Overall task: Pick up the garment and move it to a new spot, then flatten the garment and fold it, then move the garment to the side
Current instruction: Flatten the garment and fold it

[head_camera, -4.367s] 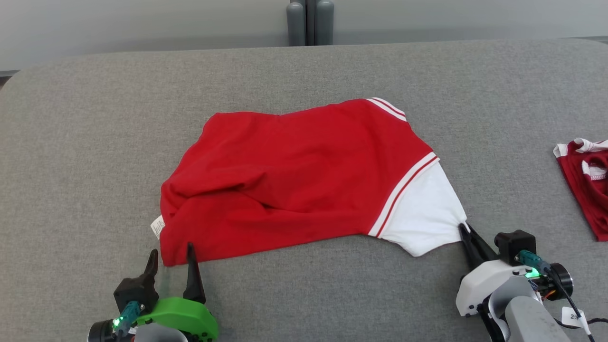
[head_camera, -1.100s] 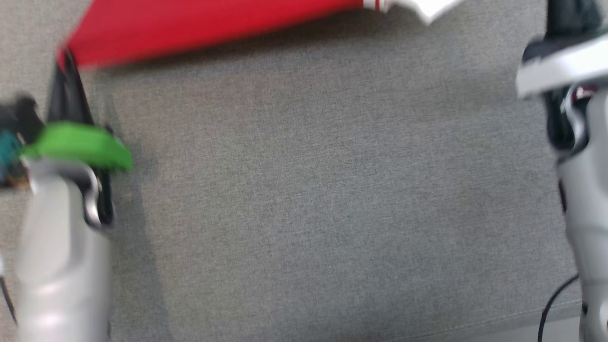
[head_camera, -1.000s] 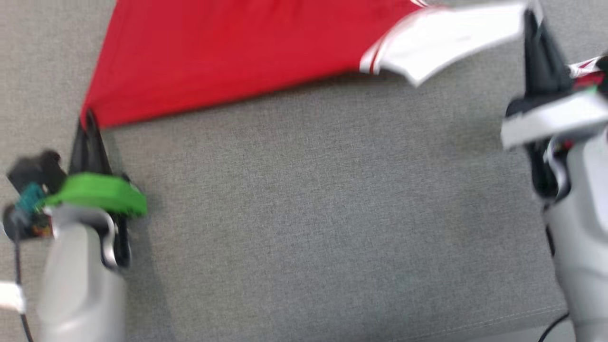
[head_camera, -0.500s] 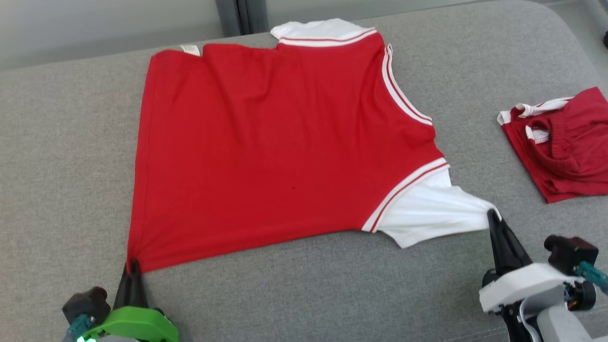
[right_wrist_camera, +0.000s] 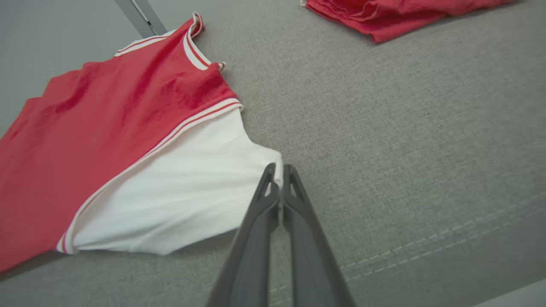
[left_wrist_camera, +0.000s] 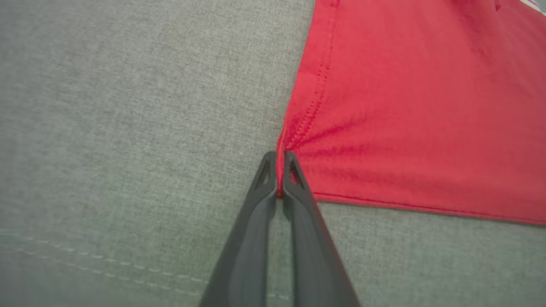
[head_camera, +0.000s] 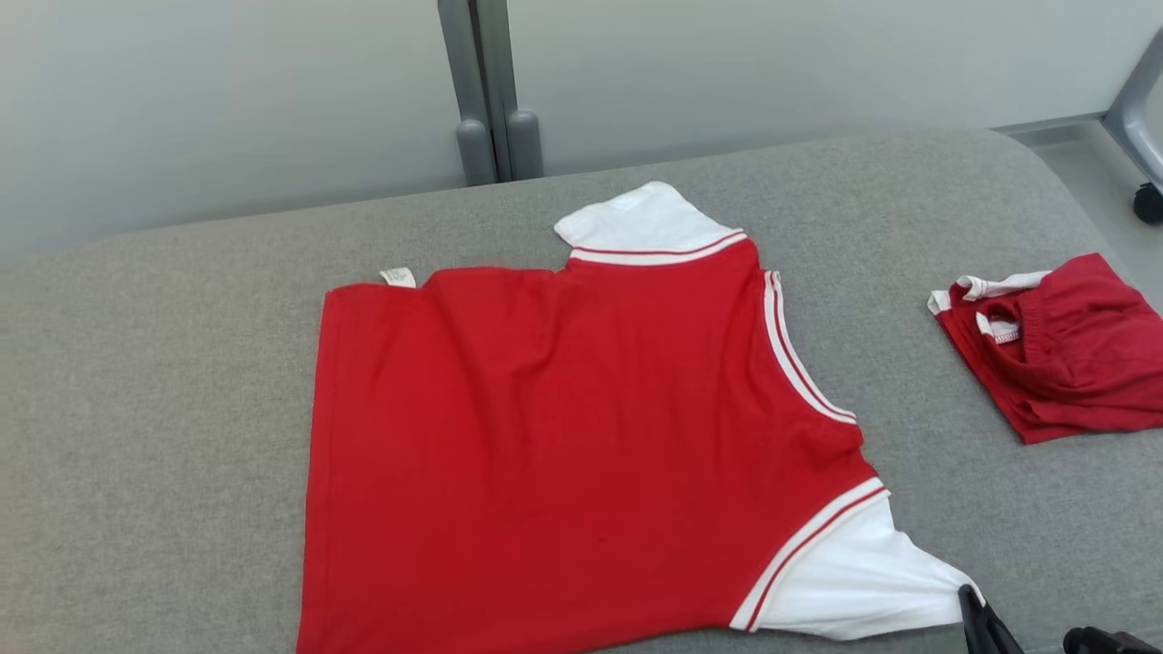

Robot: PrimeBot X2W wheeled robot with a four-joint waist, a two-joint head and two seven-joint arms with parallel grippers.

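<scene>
**Head view.** A red T-shirt (head_camera: 563,436) lies spread flat on the grey fabric surface (head_camera: 164,381). The right gripper (head_camera: 966,594) shows as dark fingertips at the lower edge, meeting the tip of the shirt's near white sleeve (head_camera: 854,581). The shirt extends ahead and to the left of this gripper. A small white care tag (head_camera: 397,277) juts from the far hem corner; its writing is too small to read. A folded red garment (head_camera: 1063,354) with white trim lies ahead and to the right of the gripper, apart from the shirt. A grey post (head_camera: 486,91) rises behind the surface.

**Left wrist view.** The left gripper (left_wrist_camera: 278,158) has its two fingers pressed together on the near hem corner, with red cloth pinched between the tips. Creases fan out from the pinch. The shirt spreads ahead and to the right of the fingers, and bare surface lies to their left. A stitched seam (left_wrist_camera: 85,260) crosses the surface beside the fingers' base.

**Right wrist view.** The right gripper is closed on the sleeve tip, with white cloth between its fingers. The sleeve fans out ahead and to the left, and a red-and-white striped band joins it to the red body. The folded garment lies far ahead to the right.
</scene>
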